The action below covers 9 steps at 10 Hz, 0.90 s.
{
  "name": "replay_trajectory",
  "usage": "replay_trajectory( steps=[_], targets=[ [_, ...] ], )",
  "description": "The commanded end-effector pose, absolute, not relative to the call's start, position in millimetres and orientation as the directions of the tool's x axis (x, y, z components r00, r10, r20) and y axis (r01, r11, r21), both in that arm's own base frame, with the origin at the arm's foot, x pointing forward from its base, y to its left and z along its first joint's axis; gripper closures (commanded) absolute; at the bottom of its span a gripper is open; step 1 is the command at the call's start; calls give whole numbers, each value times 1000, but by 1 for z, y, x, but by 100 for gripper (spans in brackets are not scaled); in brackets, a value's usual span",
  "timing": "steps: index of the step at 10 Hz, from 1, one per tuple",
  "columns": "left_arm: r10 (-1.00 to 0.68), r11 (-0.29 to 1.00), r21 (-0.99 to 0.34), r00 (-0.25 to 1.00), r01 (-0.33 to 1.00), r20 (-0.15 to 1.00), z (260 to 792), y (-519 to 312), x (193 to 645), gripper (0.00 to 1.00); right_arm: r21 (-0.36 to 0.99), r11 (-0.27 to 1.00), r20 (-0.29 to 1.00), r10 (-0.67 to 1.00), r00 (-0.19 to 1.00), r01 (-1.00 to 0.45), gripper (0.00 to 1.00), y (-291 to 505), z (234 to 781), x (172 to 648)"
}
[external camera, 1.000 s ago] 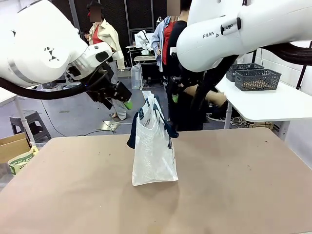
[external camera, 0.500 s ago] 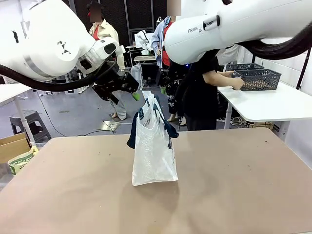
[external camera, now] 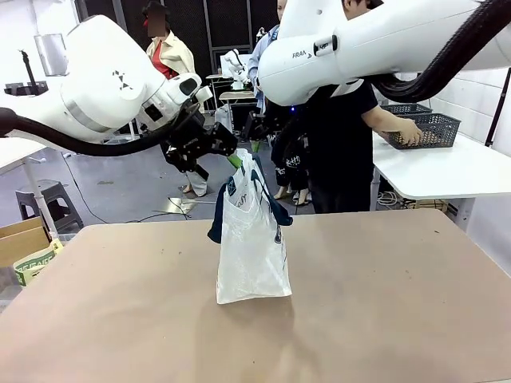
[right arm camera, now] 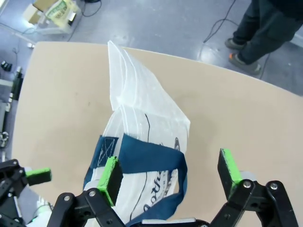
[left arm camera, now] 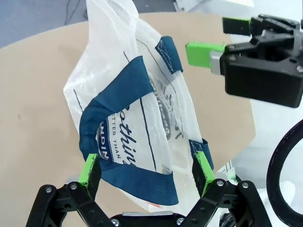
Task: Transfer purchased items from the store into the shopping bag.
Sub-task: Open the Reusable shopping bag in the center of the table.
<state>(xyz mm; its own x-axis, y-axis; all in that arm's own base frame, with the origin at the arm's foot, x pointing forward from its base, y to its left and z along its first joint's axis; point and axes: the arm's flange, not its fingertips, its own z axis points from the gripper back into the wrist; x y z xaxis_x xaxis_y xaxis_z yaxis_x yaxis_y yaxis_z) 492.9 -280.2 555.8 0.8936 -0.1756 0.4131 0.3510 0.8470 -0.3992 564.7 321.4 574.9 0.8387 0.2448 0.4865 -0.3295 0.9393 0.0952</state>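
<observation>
Surface (external camera: 399,311) of plain brown board carries the shopping bag (external camera: 251,255), which stands upright near the middle. The bag is translucent, whitish, crinkled plastic, and its mouth is pinched up to a peak. Navy straps (left arm camera: 118,90) droop down its sides. A dark blue oval logo (left arm camera: 164,120) with lettering sits on its face. The left hand (external camera: 227,159) hangs just above and to the left of the bag's top, its green-tipped fingers spread wide and holding nothing. The right hand (right arm camera: 170,172) hangs just above and to the right of the bag's top, also spread wide and empty.
</observation>
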Motion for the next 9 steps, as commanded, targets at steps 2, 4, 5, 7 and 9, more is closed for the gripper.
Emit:
replay_trajectory(
  steps=[2, 4, 5, 7, 9],
  targets=[
    [-186, 836, -423, 905, 351, 383, 546, -272, 499, 0, 144, 933, 462, 232, 856, -330, 0, 329, 570, 583],
    [-179, 834, -432, 909, 343, 376, 539, -272, 502, 0, 154, 924, 451, 249, 857, -349, 0, 332, 565, 589],
    [-181, 830, -441, 913, 341, 366, 535, -274, 505, 0, 163, 923, 438, 250, 863, -350, 0, 333, 562, 592],
    [-179, 827, -446, 912, 343, 369, 535, -273, 506, 0, 179, 924, 402, 244, 883, -337, 0, 331, 549, 596],
    [-184, 823, -446, 909, 351, 375, 537, -273, 506, 0, 177, 930, 373, 240, 896, -323, 0, 329, 540, 594]
  ],
)
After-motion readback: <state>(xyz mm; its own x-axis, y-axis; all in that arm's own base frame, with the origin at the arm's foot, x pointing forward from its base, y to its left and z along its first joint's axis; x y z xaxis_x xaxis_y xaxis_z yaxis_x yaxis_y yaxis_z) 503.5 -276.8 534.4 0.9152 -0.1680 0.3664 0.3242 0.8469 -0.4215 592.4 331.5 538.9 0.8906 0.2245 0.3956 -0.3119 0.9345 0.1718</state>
